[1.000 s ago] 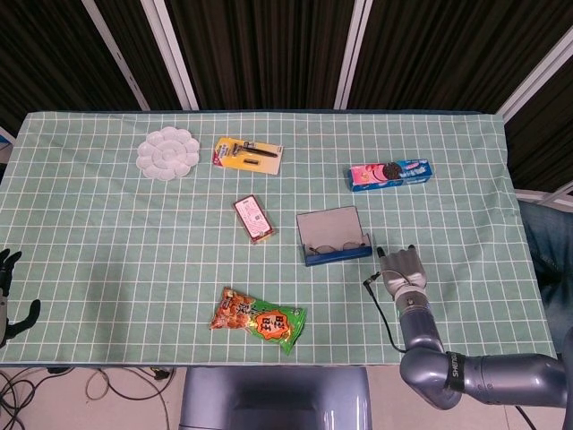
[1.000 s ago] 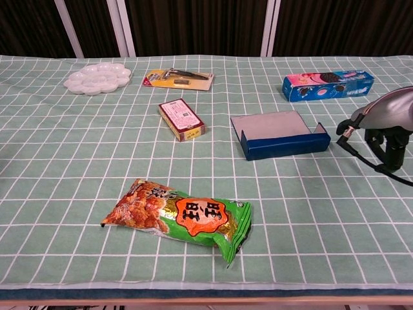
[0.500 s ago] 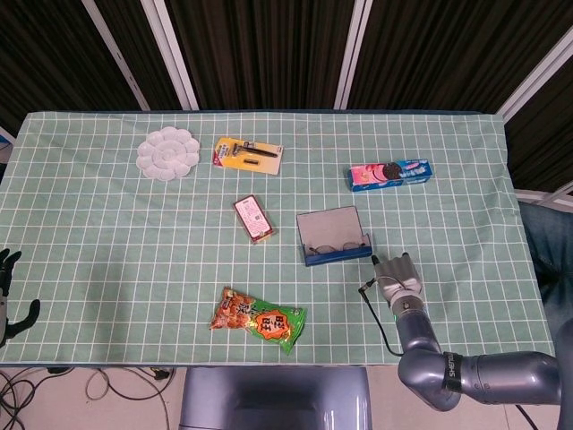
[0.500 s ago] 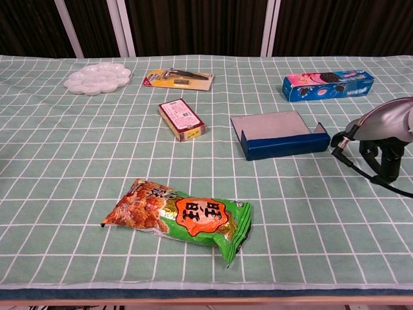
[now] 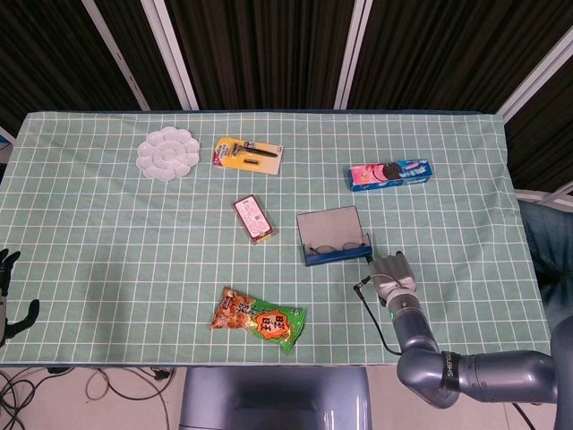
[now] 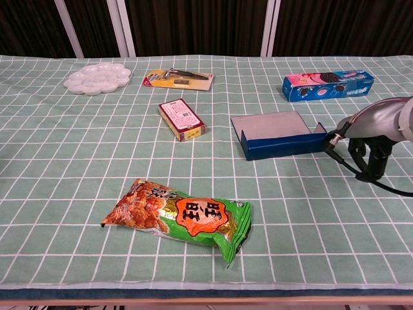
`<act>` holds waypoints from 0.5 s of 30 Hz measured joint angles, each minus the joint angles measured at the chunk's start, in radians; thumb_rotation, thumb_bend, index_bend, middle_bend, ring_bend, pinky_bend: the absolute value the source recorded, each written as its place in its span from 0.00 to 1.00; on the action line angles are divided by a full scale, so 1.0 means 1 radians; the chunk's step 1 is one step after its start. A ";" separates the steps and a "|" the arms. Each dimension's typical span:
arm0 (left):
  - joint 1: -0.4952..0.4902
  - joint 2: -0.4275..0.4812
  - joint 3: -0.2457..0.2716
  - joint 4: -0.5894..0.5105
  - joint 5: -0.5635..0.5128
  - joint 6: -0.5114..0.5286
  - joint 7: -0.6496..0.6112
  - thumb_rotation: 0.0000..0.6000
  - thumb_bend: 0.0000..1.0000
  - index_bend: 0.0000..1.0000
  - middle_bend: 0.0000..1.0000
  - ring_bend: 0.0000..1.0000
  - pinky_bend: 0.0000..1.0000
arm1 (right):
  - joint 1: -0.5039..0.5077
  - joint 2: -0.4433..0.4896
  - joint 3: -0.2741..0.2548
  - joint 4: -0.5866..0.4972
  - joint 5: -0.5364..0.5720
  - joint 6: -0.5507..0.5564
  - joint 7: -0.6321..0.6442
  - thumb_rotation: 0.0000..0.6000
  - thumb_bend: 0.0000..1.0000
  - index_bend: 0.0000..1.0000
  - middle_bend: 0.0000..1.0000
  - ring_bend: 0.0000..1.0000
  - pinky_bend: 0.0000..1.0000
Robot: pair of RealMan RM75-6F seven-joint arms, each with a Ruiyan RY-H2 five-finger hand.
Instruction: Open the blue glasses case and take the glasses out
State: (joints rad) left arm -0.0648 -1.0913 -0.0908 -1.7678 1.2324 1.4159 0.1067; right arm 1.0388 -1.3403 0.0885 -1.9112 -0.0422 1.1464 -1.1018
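Head view: right hand has crept left and slightly down since the earlier frame and now sits just beside the lower right corner of the open blue glasses case, centre-right of frame. Glasses lie inside. Fingers held together, nothing in them; contact with the case unclear. Left hand at the lower left edge, cut off, grip unreadable.

Chest view: right hand at the right edge, closer to the case than before, its black fingers showing below the silver wrist. Case lid blocks the glasses.
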 measured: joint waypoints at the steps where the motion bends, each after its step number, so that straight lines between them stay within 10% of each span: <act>1: 0.000 0.000 0.000 0.000 0.000 0.000 0.000 1.00 0.39 0.07 0.00 0.00 0.00 | 0.000 -0.002 -0.001 0.007 -0.002 -0.002 0.005 1.00 0.50 0.02 0.53 0.27 0.17; 15: 0.000 0.000 -0.001 -0.002 -0.003 0.000 0.001 1.00 0.39 0.07 0.00 0.00 0.00 | 0.006 0.005 0.003 0.065 0.039 -0.075 0.079 1.00 0.56 0.01 0.53 0.28 0.17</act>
State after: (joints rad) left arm -0.0646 -1.0909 -0.0916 -1.7700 1.2298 1.4161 0.1073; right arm 1.0447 -1.3358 0.0920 -1.8467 -0.0033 1.0718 -1.0232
